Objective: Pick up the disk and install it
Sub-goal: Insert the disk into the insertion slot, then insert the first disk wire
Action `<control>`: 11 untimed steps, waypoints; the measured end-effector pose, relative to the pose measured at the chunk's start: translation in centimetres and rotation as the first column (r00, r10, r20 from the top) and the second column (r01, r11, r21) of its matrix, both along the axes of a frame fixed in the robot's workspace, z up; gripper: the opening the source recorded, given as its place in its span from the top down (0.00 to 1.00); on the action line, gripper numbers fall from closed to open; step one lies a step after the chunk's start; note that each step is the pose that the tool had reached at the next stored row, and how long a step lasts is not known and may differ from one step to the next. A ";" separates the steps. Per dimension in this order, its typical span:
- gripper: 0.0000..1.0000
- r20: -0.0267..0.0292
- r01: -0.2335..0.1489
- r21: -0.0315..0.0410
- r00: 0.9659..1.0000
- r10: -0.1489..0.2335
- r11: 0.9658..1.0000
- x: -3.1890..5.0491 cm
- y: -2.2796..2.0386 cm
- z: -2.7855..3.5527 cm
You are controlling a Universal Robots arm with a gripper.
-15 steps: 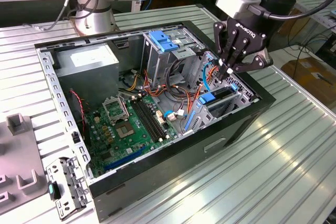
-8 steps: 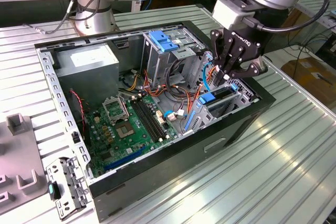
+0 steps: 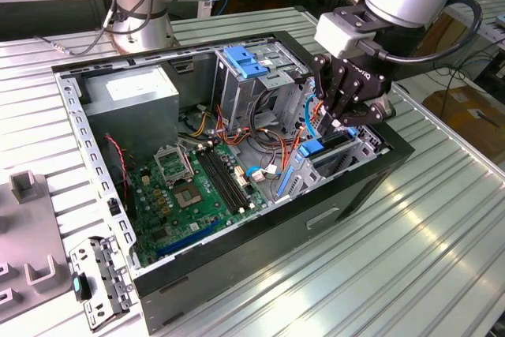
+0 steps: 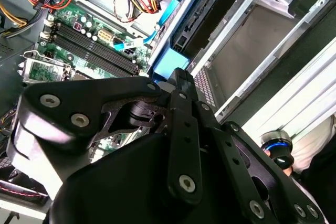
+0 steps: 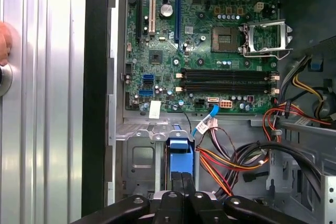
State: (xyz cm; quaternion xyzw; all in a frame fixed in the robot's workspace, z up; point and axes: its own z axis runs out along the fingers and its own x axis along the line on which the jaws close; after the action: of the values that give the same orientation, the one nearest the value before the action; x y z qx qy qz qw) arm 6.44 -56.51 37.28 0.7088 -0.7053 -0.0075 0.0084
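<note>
While gripper (image 3: 341, 122) hangs over drive bay (image 3: 364, 147), jaws shut above blue-railed disk (image 3: 318, 150), PSU sticker (image 3: 136, 83) txt unreadable.

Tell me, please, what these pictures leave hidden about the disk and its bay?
- The disk: the first wrist view shows its blue end and a dark edge. The gripper covers the rest, label included.
- How deep the disk sits in the drive bay: in the exterior view the gripper stands in front of it.
- The hand: in the first wrist view the picture's edge cuts it off.
</note>
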 end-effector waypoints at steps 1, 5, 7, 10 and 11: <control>0.89 0.000 0.000 0.000 1.000 0.000 1.000 0.00 0.00 -0.02; 0.89 0.000 0.000 0.000 1.000 0.000 1.000 0.00 0.00 -0.04; 0.89 0.000 0.000 0.000 1.000 0.000 1.000 0.00 0.00 -0.04; 0.89 0.000 0.000 0.000 1.000 0.000 1.000 0.00 0.00 -0.05; 0.89 0.000 0.000 0.000 1.000 0.000 1.000 0.02 0.00 -0.05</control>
State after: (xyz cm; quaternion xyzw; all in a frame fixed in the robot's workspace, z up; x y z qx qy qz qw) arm 6.47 -56.51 37.22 0.7088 -0.7053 -0.0076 0.0082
